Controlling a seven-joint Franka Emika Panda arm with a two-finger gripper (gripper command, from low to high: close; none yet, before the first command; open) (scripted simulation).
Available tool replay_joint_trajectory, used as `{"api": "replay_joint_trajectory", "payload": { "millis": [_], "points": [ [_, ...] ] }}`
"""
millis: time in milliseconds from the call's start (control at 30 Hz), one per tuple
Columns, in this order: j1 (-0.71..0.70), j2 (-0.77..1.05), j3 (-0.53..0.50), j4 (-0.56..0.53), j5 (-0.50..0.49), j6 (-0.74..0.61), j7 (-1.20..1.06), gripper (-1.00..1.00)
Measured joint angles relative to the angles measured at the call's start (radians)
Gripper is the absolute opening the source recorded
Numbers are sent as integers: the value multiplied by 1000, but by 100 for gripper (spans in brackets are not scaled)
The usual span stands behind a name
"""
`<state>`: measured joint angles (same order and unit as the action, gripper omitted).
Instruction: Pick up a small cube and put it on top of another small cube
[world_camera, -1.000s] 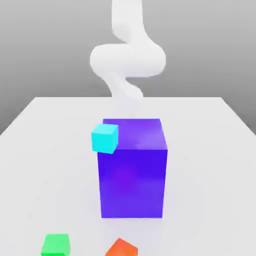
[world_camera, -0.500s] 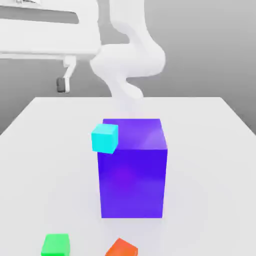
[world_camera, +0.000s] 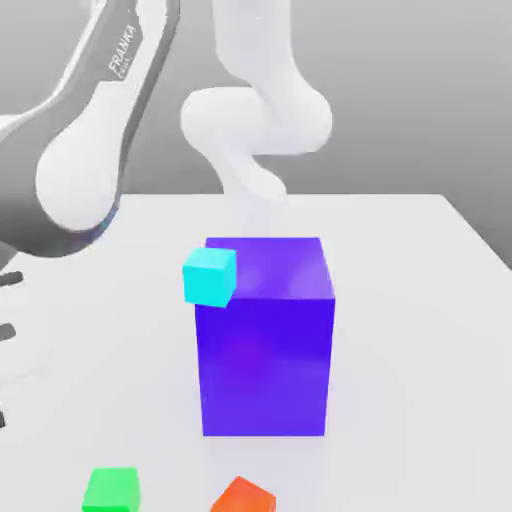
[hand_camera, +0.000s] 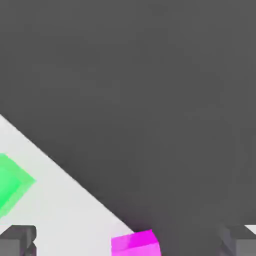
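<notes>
The exterior view faces the white table (world_camera: 400, 300) head-on from slightly above; the hand view looks close over its edge (hand_camera: 65, 210).

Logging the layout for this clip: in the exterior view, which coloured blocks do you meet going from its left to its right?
Green cube → cyan cube → orange cube → big purple block.

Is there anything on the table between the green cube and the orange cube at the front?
No. In the exterior view, only bare white table lies between the green cube and the orange cube.
</notes>
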<state>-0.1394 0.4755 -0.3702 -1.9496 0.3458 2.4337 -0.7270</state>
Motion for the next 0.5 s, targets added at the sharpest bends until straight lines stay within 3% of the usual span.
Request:
{"api": "replay_joint_trajectory", "payload": {
  "millis": [233,267,500],
  "points": [
    [-106,236,63,66,12,109,-157,0],
    [-112,255,70,72,19,122,-162,-100],
    [-111,251,68,71,16,117,-161,-100]
  ]
}}
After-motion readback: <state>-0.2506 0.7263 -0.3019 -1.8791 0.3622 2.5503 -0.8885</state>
